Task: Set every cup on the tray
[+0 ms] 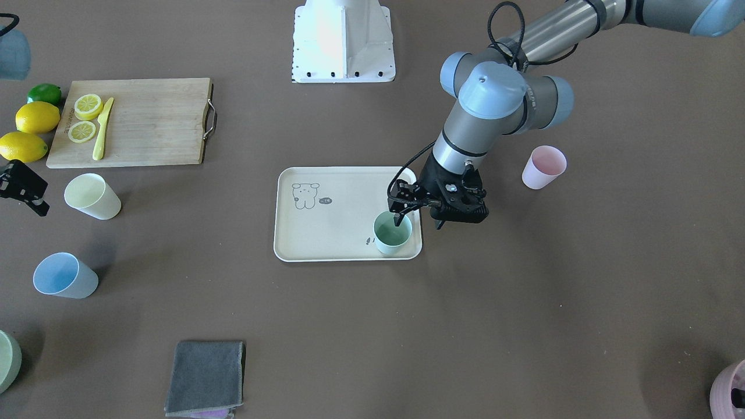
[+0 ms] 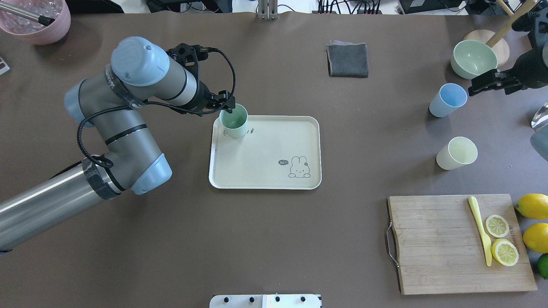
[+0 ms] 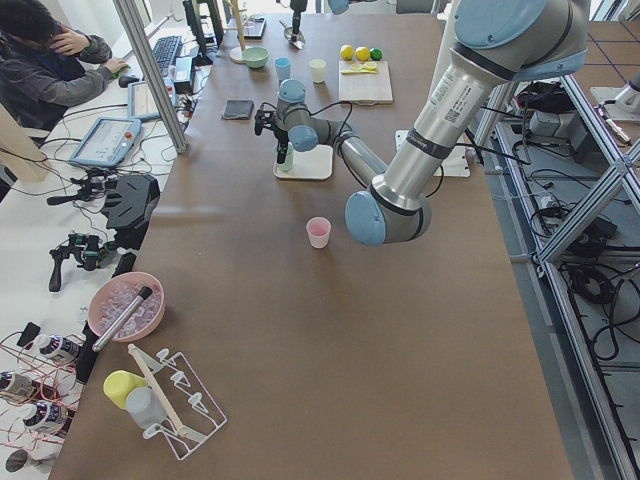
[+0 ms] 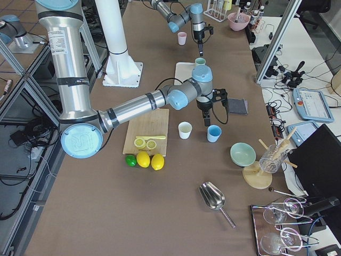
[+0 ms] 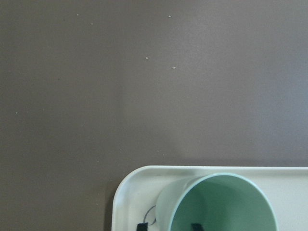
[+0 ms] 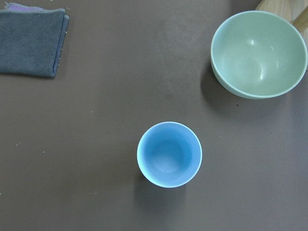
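Green cup on tray | left gripper parted astride rim | right gripper state unclear

Cup on the tray, at its corner.

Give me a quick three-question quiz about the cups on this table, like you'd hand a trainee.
1. True or false: the pink cup stands off the tray, on the bare table.
2. Which cup stands on the tray? A blue, B green, C yellow.
3. Name the colour of the cup centred in the right wrist view.

Key
1. True.
2. B, the green cup, in a corner of the tray.
3. Blue: the blue cup.
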{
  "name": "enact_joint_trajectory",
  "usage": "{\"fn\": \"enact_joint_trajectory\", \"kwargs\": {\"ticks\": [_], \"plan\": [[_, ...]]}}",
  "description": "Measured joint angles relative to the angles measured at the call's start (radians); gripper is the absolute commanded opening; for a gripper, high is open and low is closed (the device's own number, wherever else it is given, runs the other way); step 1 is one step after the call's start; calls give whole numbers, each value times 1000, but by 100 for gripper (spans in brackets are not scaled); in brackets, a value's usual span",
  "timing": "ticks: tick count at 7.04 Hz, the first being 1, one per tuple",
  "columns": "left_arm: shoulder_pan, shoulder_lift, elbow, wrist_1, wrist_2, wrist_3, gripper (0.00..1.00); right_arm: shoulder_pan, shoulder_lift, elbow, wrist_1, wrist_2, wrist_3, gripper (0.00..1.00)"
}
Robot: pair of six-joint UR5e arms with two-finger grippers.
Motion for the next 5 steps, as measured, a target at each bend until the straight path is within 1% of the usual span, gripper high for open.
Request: {"fn": "enact_joint_trajectory", "kwargs": {"ticks": [1, 3, 4, 5], "plan": [[-35, 65, -65, 26, -34, 78, 100, 0, -3, 0, 0, 0, 0, 100], [-106, 255, -247, 89, -104, 225, 100, 0, -16, 2, 0, 0, -2, 100], [-141, 356, -312, 101, -128, 307, 100, -1, -22, 2, 1, 0, -4, 100], [-159, 448, -351, 99, -136, 395, 100, -1, -24, 2, 1, 0, -5, 100]]}}
